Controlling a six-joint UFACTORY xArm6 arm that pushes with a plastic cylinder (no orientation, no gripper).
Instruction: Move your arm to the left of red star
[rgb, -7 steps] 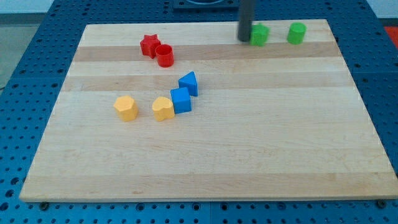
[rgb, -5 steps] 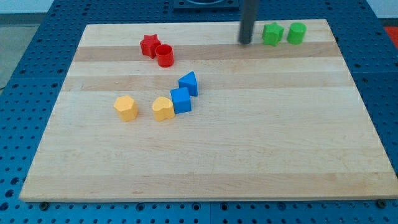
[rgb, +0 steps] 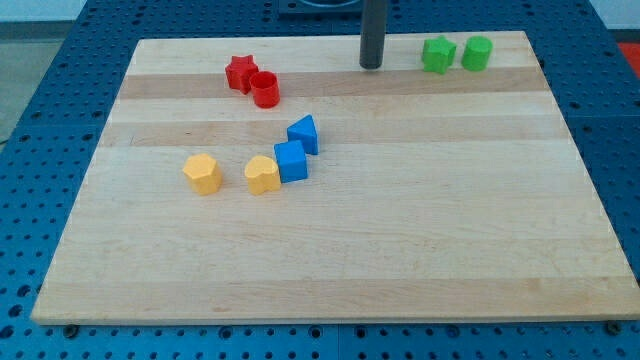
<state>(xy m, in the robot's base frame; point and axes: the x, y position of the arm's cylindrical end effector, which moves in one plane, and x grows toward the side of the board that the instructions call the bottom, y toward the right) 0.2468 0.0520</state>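
Wooden board (rgb: 400, 250) on a blue pegboard table (rgb: 40, 130), seen from the view's bottom edge. The dark rod comes down from the view's top; my tip (rgb: 372, 66) rests near the board's top edge, slightly right of centre. It carries nothing and touches no block; being a plain rod, it has nothing to open or close.

The red star (rgb: 240, 73) lies in the board's upper left part, well apart from my tip and to the view's left of it, at nearly the same height in the view. My tip therefore stands on the star's right side, with bare wood between them. A red cylinder (rgb: 265, 90) sits just beside the star, at its lower right, touching it or nearly so; the exact contact cannot be made out.

To the view's right of my tip, near the top edge, stand a green star-like block (rgb: 438, 54) and a green cylinder (rgb: 477, 53), close together. The green star-like block is near my tip but clear of it.

Below the red pair, toward the board's middle left, two blue blocks lie together: an upper blue block (rgb: 304, 134) and a lower blue cube (rgb: 291, 161). A yellow heart-like block (rgb: 262, 174) touches the lower blue cube's left side. A second yellow block (rgb: 203, 173) stands apart, farther to the view's left.
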